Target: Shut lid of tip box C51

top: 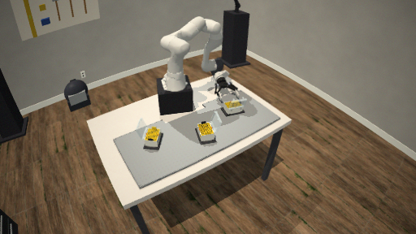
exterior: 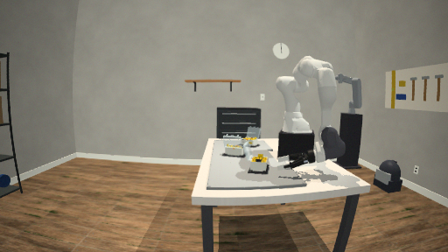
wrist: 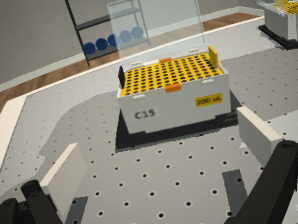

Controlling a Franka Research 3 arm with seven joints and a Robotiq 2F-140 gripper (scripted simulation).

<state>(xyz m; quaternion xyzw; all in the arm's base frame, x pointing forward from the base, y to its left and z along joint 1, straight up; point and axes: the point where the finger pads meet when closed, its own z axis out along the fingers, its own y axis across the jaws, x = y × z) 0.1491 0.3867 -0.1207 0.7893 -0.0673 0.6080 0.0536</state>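
Note:
In the wrist view a white tip box (wrist: 174,92) with a yellow insert faces me. Its white sticker reads C15 and its clear lid (wrist: 156,16) stands open at the rear. It is the box on H1, seen in the top view (top: 233,106) and in the exterior view (exterior: 258,163). My gripper (wrist: 157,140) is open and empty, low over the grey mat, in front of this box's front wall and apart from it; it also shows in the top and exterior views (top: 227,92) (exterior: 286,163). The middle box (top: 205,130) and the far box (top: 152,136) have open lids; their stickers are unreadable.
A second box (wrist: 282,12) with its lid open shows at the top right of the wrist view. The black robot pedestal (top: 175,97) stands at the table's back edge. The grey perforated mat (top: 195,142) carries all three holder plates.

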